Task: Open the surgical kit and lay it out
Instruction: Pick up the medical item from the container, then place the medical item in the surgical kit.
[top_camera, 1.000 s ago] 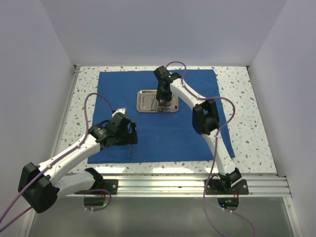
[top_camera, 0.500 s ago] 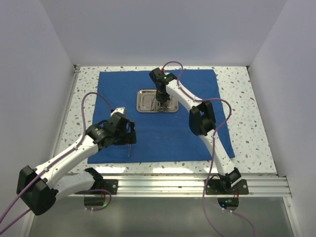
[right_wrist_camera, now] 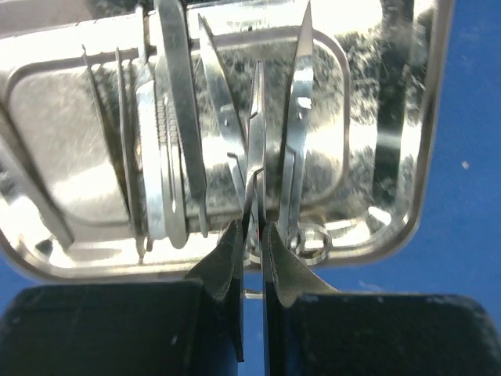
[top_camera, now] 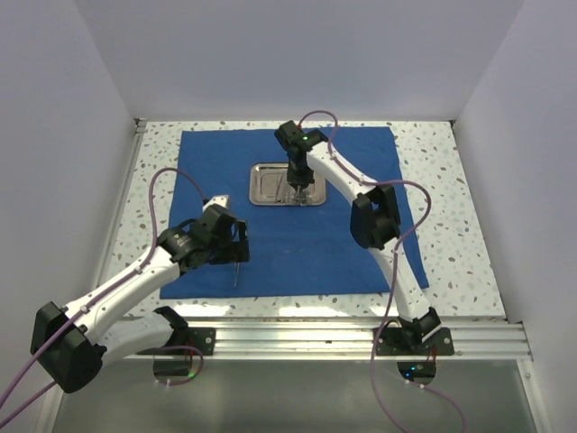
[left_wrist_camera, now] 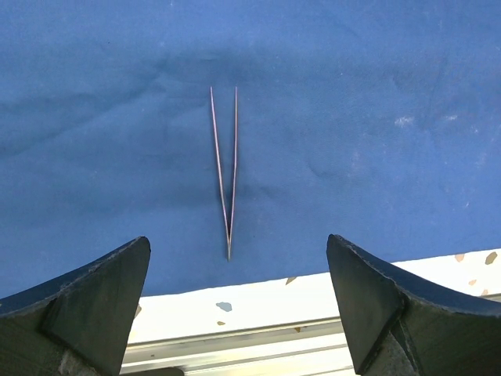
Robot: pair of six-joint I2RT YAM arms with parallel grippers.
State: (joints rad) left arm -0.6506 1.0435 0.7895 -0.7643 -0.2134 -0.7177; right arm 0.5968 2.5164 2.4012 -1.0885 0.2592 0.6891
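Note:
The royal-blue cloth wrap lies spread flat on the table. The steel tray sits on it at the back middle and holds several thin silver instruments. My right gripper points down into the tray. In the right wrist view the right gripper is shut on a thin silver instrument near its handle end, beside a ring handle. A pair of tweezers lies on the cloth near its front edge and shows faintly in the top view. My left gripper hovers open and empty over the tweezers.
The speckled table shows around the cloth. An aluminium rail runs along the near edge, close to the tweezers. White walls enclose the left, back and right. The tray rim lies near the right fingers.
My right wrist has shifted slightly left and back over the tray, rising a little from among the instruments. The left arm and the tweezers have barely moved.

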